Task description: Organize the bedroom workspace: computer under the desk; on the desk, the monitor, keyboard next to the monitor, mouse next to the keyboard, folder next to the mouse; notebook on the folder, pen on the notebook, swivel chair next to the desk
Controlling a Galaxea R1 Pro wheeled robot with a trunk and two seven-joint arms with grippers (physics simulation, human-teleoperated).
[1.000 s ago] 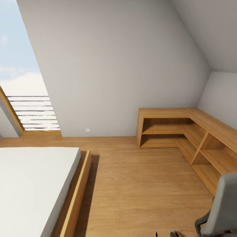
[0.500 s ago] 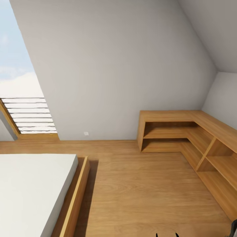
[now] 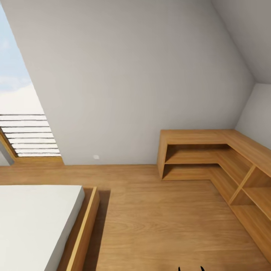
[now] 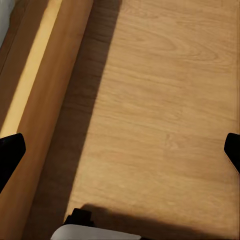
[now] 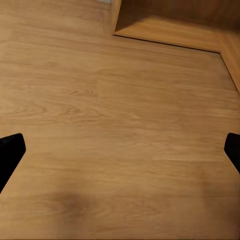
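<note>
- Here, a wooden floor (image 3: 158, 222) of warm plank boards spreads out ahead of me, running to a plain grey wall (image 3: 143, 82) that slopes inward as it rises.
- At the left of the head view a tall slanted window (image 3: 19, 94) shows sky, with white horizontal slats (image 3: 30, 135) across its lower part and a wooden frame at its foot.
- A small white socket (image 3: 96, 157) sits low on the wall, just above the floor.
- Low at the left lies a bed (image 3: 34, 226) with a white mattress in a light-wood frame; its frame edge (image 3: 83, 229) casts a dark shadow strip on the floor beside it.
- At the right an L-shaped light-wood shelf unit (image 3: 210, 158) fills the corner, with open compartments that look bare.
- None of the task's things appear from here, neither the bench nor the chair, so I cannot place them.
- My left jaws (image 4: 120, 155) hang spread wide over the floor, the dark fingertips (image 4: 10, 152) at the far edges of the left wrist view, with the bed frame rail (image 4: 40, 100) alongside; nothing lies between them.
- My right jaws (image 5: 120, 150) are likewise spread apart over bare floorboards, holding nothing, with the foot of the shelf unit (image 5: 170, 30) further on.
- Two small dark tips (image 3: 190, 268) poke up at the bottom edge of the head view; what they belong to I cannot tell.
</note>
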